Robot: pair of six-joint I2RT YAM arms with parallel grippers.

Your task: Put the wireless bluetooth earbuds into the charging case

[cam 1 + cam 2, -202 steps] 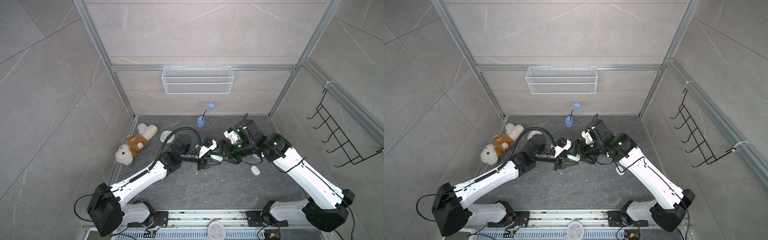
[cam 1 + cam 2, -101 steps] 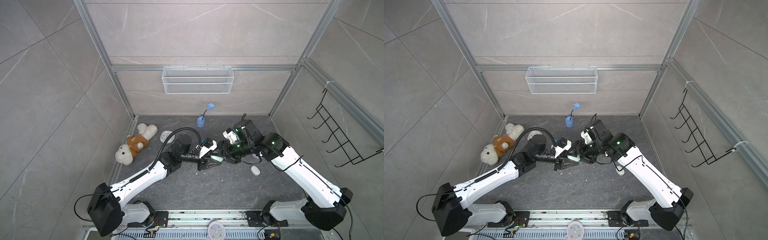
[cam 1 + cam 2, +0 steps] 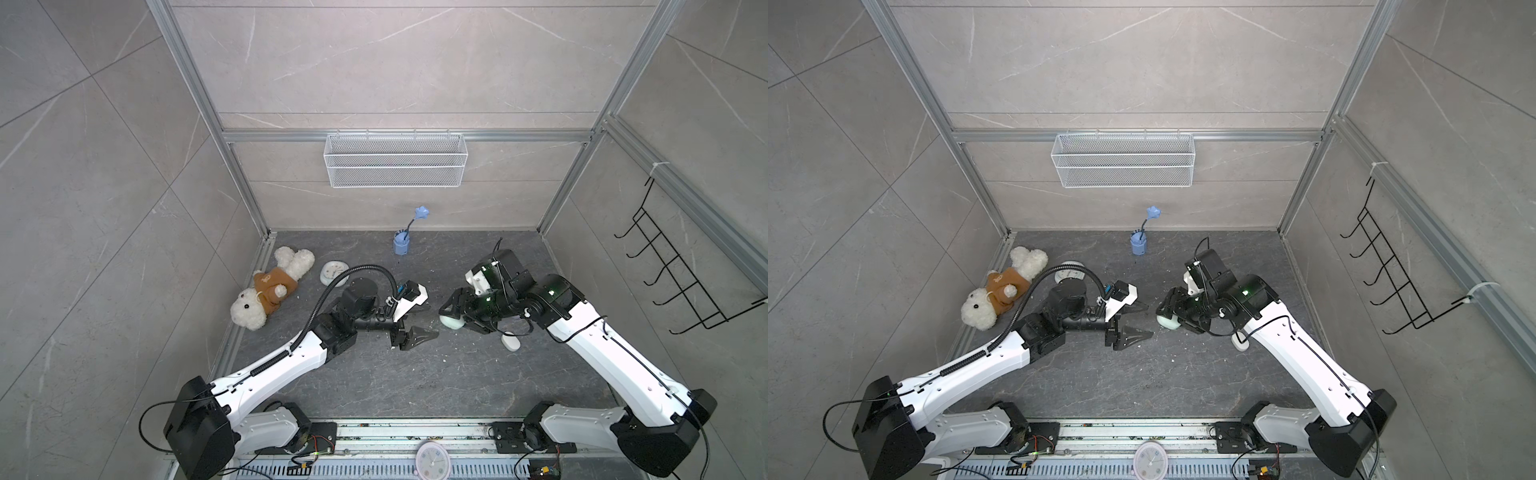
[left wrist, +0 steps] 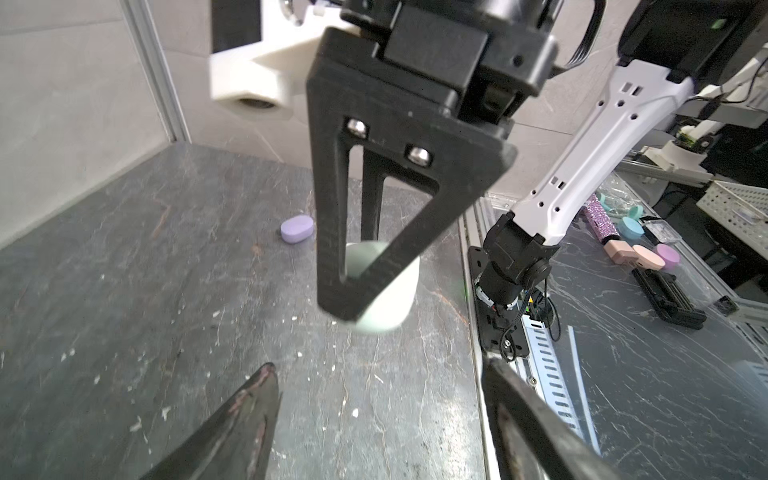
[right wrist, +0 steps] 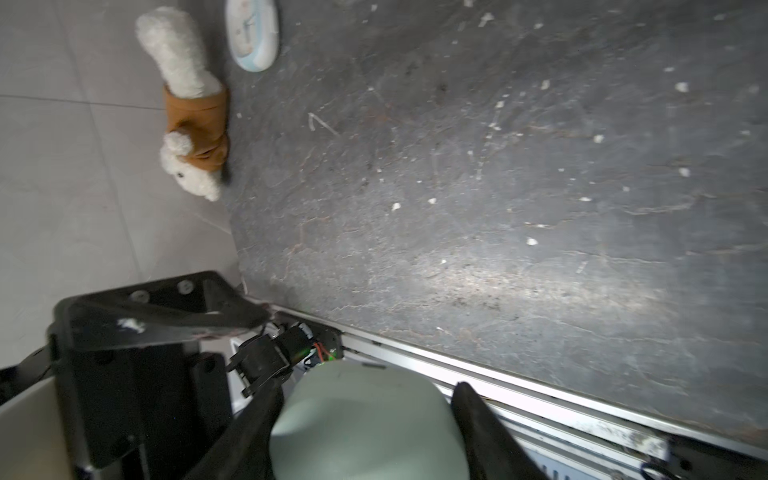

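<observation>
Crumb-flecked dark floor between grey walls: left tool apart, right tool clamps mint case.

Mint charging case; lavender case; grey veined floor

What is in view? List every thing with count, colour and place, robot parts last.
mint charging case: one, pale green, in the right gripper
white case: one, white, on the table, right of the mint one
lavender case: one, purple, on the table
plush toy: one, white with brown top, table's left edge
small clock: one, pale blue, beside the plush toy
cup with flower: one, blue, near the back wall
wire basket: one, white, on the back wall
hook rack: one, black, on the right wall
pink clock: one, pink, at the front rail
earbuds: none visible
left gripper: one, black, open and empty
right gripper: one, black, shut on the mint charging case
</observation>
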